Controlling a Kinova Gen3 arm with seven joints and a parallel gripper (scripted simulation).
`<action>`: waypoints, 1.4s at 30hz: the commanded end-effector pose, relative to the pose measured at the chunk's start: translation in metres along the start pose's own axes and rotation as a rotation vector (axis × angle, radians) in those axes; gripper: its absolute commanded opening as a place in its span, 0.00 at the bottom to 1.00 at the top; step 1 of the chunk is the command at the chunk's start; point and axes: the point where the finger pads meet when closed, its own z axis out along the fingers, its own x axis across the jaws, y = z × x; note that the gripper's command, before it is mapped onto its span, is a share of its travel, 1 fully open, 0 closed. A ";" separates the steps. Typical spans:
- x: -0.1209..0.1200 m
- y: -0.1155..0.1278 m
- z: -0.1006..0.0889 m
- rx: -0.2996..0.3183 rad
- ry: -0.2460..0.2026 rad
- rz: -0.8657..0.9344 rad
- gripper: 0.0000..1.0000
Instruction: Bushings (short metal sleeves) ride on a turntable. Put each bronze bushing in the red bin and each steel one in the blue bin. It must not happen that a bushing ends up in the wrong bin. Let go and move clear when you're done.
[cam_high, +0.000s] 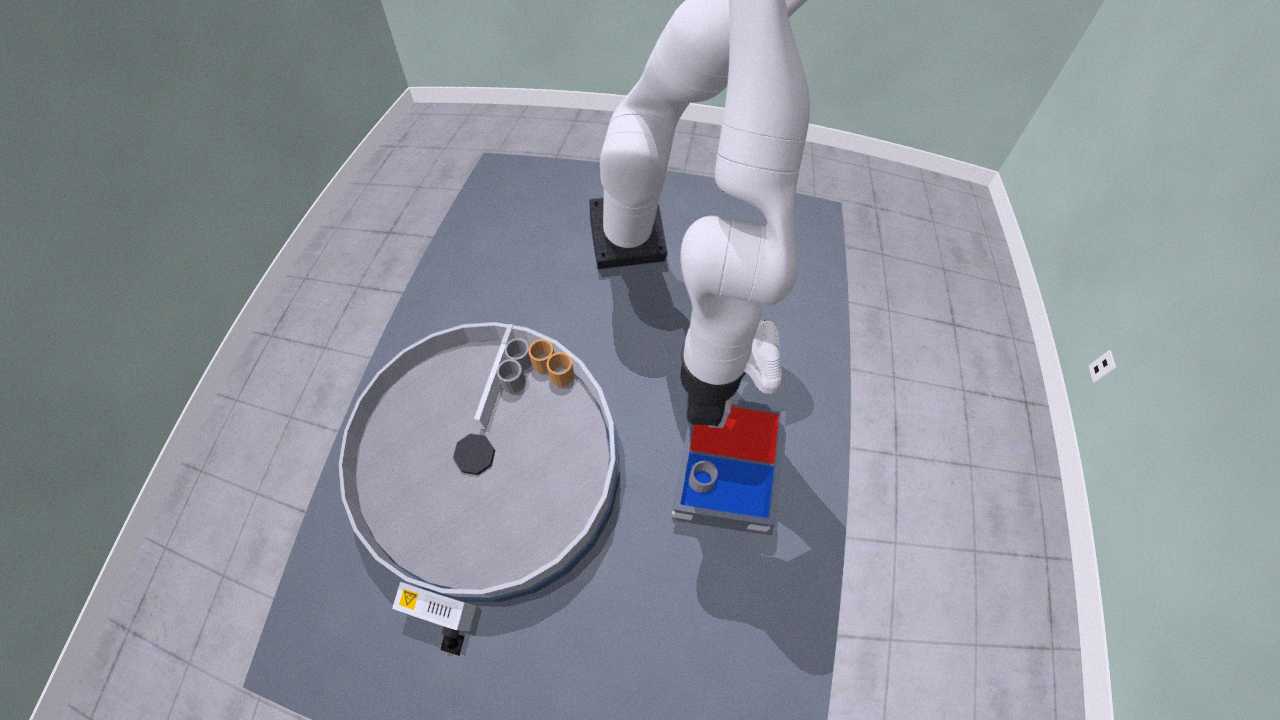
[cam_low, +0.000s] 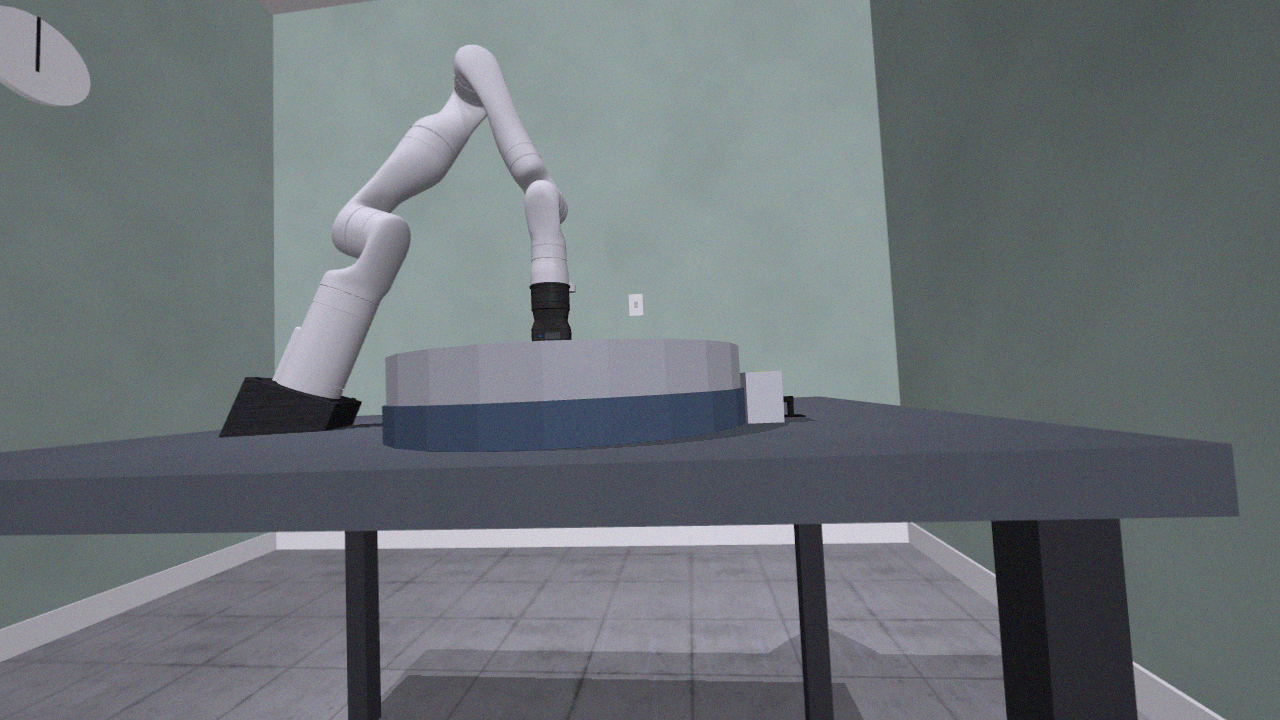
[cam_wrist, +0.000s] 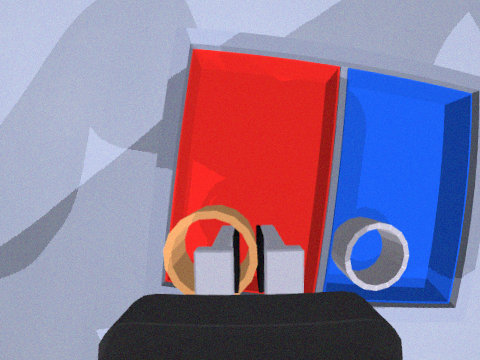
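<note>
My gripper (cam_wrist: 248, 248) is shut on the wall of a bronze bushing (cam_wrist: 208, 250) and holds it over the near corner of the red bin (cam_wrist: 256, 160). In the top view the gripper (cam_high: 713, 413) hangs low over the red bin (cam_high: 741, 434). The blue bin (cam_high: 731, 486) beside it holds one steel bushing (cam_high: 702, 484), which also shows in the wrist view (cam_wrist: 375, 255). On the turntable (cam_high: 478, 456), two bronze bushings (cam_high: 550, 360) and two steel bushings (cam_high: 512, 360) sit together at the far rim beside a white divider bar (cam_high: 492, 374).
The arm's base (cam_high: 628, 241) stands on the grey table behind the turntable. A white control box (cam_high: 427, 608) sits at the turntable's front edge. In the exterior view the turntable wall (cam_low: 563, 371) hides the bins and the fingers.
</note>
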 end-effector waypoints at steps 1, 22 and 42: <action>0.000 0.000 0.000 0.000 0.001 0.001 0.00; 0.001 0.000 0.012 0.000 0.001 0.001 0.00; 0.001 0.000 0.024 0.000 0.001 0.001 0.00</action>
